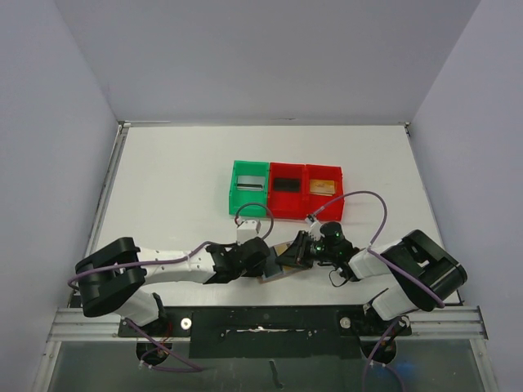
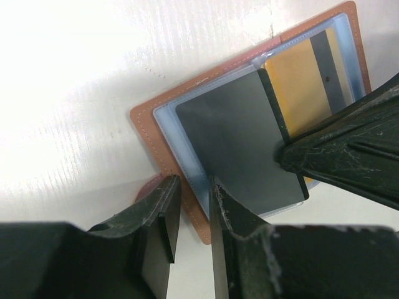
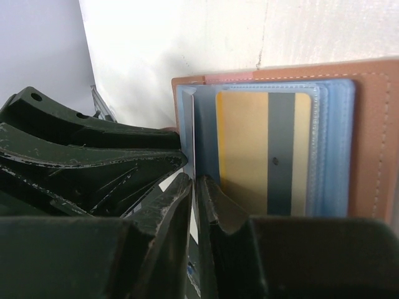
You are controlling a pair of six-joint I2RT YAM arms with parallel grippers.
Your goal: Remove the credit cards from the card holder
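Low, left gripper [image 2: 192, 187] perhaps on card holder [image 2: 167, 128]

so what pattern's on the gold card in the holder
Plain gold card with one broad dark grey stripe across it; clearest in the right wrist view.

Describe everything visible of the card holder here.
The card holder lies open on the white table: tan-brown stitched leather, clear light-blue sleeves inside. One sleeve holds a dark grey card, another a gold card with a dark stripe. The right gripper pinches an upright sleeve leaf; the left gripper hovers at its edge, jaws narrow.
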